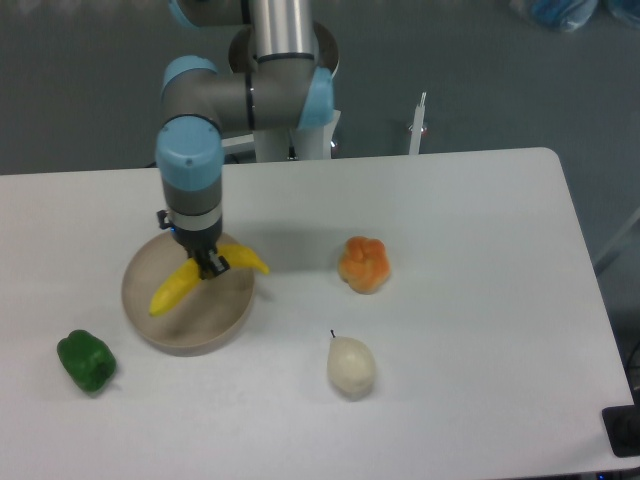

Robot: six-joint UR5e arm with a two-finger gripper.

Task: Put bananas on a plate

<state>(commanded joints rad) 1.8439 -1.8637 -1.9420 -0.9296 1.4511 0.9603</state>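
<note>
A curved bright-yellow banana [178,286] hangs over the round beige-tan plate [160,325] at the left of the table. My gripper [209,264] is shut on the banana's middle, pointing straight down above the plate. One banana end sticks out past the plate's right rim, the other lies over the plate's left half. Whether the banana touches the plate surface I cannot tell.
A green pepper [86,361] lies left of the plate near the front edge. An orange fruit [364,263] sits mid-table and a pale pear [351,366] stands in front of it. The arm's base [280,130] rises behind the plate.
</note>
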